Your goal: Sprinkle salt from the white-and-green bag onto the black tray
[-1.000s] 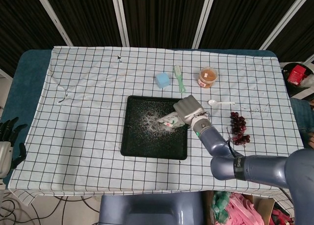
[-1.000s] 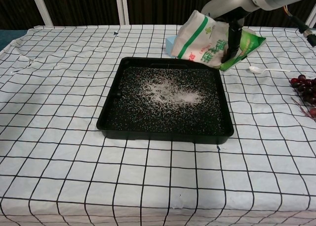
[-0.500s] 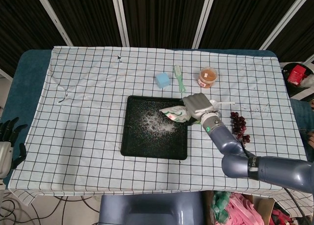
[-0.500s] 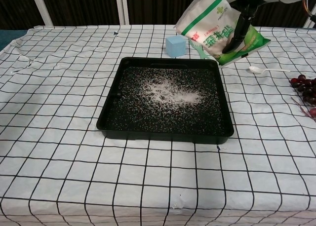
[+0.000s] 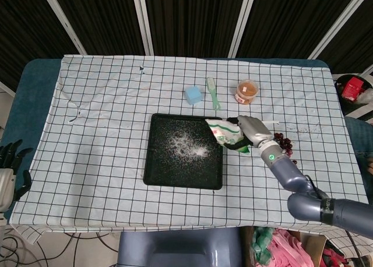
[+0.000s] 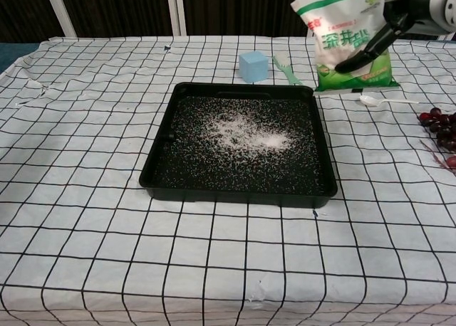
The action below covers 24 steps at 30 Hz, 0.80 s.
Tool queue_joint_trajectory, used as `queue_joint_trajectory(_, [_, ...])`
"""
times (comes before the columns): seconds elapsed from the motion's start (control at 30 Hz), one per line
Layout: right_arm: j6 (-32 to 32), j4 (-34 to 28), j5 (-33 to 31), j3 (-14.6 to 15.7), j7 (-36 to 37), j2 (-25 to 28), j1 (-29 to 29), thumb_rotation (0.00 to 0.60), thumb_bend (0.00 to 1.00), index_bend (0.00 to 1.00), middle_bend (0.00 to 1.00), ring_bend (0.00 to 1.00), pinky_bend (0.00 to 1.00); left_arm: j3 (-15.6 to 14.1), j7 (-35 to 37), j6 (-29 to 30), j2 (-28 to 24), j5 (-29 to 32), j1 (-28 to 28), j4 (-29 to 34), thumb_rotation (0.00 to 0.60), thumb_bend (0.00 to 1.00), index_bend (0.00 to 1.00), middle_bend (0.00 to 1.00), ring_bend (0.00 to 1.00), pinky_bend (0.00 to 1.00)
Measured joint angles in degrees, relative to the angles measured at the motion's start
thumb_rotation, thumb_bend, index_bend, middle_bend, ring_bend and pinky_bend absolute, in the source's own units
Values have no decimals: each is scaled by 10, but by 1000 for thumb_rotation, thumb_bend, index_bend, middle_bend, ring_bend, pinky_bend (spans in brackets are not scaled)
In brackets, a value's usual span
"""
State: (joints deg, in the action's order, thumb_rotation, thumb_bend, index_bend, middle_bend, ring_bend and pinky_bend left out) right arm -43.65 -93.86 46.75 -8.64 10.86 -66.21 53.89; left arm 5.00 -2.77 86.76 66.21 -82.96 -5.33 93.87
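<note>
head view first: just off the worktop's left edge the left hand [image 5: 10, 162] hangs idle, fingers spread, holding nothing. mid-worktop sits the black tray [image 5: 156, 162], white salt [image 5: 187, 146] already scattered over its middle, so the sprinkling looks mostly done. beyond its far edge lie a blue cube [image 5: 193, 95], a green brush [image 5: 213, 93] and an orange cup [image 5: 246, 91]. past the tray's right rim the right hand [image 5: 252, 130] grips the white-and-green bag [image 6: 347, 38] upright, probably to stop the pour. grapes [image 5: 284, 148] rest toward the right edge. checked cloth covers the worktop; dark panels stand behind.
</note>
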Motion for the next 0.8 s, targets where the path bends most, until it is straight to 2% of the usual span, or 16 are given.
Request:
queue_joint_trajectory(0.23, [-79, 82, 106, -5, 64, -56, -81, 600, 362, 559, 407, 522, 561, 1, -3, -1, 1, 2, 0, 0, 600, 662, 202, 38, 0, 0])
queue_joint_trajectory(0.5, [-185, 170, 173, 6, 63, -146, -147, 600, 356, 561, 405, 521, 561, 1, -5, -1, 2, 3, 0, 0, 600, 662, 202, 38, 0, 0])
queue_joint_trajectory(0.8, [-195, 211, 194, 11, 73, -212, -177, 600, 353, 562, 405, 520, 561, 1, -5, -1, 2, 3, 0, -1, 600, 662, 202, 38, 0, 0])
